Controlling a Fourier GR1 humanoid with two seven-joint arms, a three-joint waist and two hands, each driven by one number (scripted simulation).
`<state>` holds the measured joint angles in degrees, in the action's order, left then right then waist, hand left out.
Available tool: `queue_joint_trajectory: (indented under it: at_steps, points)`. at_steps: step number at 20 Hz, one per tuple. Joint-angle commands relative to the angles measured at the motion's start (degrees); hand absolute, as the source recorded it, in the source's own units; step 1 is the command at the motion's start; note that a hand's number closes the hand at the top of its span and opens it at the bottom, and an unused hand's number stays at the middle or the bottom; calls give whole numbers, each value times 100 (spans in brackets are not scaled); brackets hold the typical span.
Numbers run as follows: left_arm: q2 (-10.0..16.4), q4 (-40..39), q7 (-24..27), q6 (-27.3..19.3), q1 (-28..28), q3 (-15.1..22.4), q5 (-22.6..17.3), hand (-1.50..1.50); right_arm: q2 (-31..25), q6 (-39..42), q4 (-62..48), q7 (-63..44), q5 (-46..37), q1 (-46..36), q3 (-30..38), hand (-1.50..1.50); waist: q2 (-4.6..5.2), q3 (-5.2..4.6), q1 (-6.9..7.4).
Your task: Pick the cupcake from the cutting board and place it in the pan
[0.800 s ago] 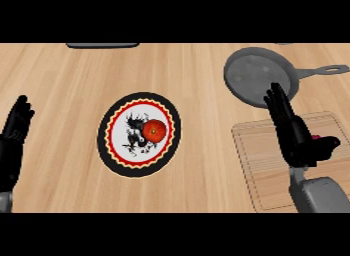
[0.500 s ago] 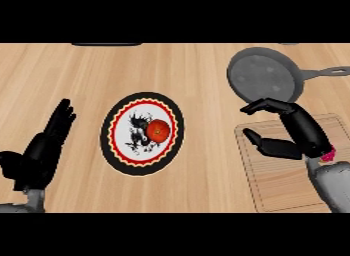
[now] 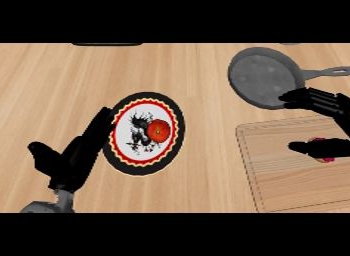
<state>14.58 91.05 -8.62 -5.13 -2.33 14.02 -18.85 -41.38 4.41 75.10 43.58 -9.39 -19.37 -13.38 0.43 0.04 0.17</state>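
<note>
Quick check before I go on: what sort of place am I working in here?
Most likely a kitchen counter: a light wooden countertop carrying a grey round metal frying pan, a pale wooden cutting board and a round black-rimmed patterned plate.

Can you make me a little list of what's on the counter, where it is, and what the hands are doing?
counter: light wood
pan: grey, top right, nothing in it, handle pointing right
cutting board: wooden, bottom right
cupcake: on the cutting board, mostly hidden by the thumb, only pink bits show
plate: patterned, in the middle, with a red round thing on it
right hand: open, spread over the cupcake
left hand: open, fingers straight, at the plate's left edge
</note>
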Motion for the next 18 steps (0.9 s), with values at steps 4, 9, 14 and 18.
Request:
queue_joint_trajectory:
  at_steps: [4, 9, 14, 18]
  points:
    - [-88, -56, -163, 117, 12, 71, -128, 0, -1242, -243, 18, -310, -2196, -17, -850, -150, -64, -28, 9]
    - [-53, -235, -261, 72, -250, -73, -121, 0, -1887, -216, 450, -1578, -3844, -204, -1438, -150, -88, -40, -66]
    - [-213, -236, -190, 10, -109, 16, -81, 0, -1732, 700, 1339, -3228, -4965, 48, -2241, -150, -110, -31, -114]
    - [-203, -241, -222, -17, -206, -62, -57, 0, -1546, 1847, 1777, -4206, -5575, 131, -2727, -150, -85, -21, -84]
